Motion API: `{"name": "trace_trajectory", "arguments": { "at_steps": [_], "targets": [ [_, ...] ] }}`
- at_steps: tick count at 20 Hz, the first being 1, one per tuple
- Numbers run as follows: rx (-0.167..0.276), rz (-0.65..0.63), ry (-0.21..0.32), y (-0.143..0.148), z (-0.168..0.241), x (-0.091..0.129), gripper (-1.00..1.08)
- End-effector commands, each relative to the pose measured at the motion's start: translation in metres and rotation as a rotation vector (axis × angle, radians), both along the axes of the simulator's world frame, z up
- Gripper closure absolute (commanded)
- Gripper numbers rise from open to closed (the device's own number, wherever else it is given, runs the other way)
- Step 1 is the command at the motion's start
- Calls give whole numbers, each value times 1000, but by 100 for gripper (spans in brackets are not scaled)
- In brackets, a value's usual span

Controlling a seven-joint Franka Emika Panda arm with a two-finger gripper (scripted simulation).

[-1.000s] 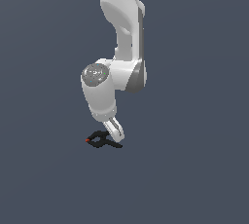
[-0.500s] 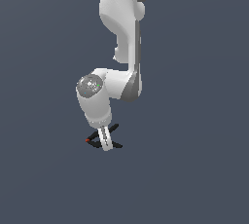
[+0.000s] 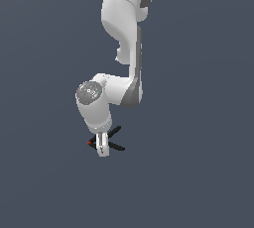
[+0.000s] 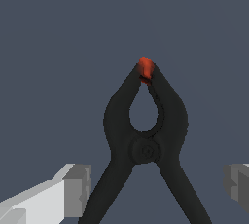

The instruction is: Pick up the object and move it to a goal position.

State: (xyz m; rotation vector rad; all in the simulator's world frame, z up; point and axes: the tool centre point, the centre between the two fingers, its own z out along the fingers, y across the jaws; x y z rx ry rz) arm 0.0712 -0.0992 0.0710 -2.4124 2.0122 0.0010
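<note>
The object is a small black X-shaped spring clamp [image 3: 115, 146] with a red-orange tip [image 3: 90, 143]. It lies on the flat grey ground. In the exterior view my gripper [image 3: 102, 147] is down at the clamp's middle, with the handles sticking out to the exterior view's right. In the wrist view the clamp [image 4: 145, 135] fills the centre with its tip [image 4: 145, 68] pointing away. My gripper [image 4: 156, 185] is open. One finger [image 4: 73, 189] stands on each side of the handles, apart from them.
The ground [image 3: 198, 172] is plain dark grey, with no other objects in view. The white arm [image 3: 124, 33] rises above the clamp.
The arm's wrist has swung toward the exterior view's left and dropped lower. The gripper, which was beside the clamp, is now down over its middle. The clamp has not moved.
</note>
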Motion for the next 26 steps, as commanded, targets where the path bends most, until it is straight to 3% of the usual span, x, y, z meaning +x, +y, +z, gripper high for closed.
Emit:
{"name": "trace_trajectory", "arguments": {
  "at_steps": [1,22,23,26],
  "targets": [
    [0,-16,0,-1,-1,1,-92],
    [0,-19,0,-1,-52,1,-92],
    [0,-19,0,-1,-52,1,108],
    [0,-19,0,-1,-52,1,108]
  ]
}}
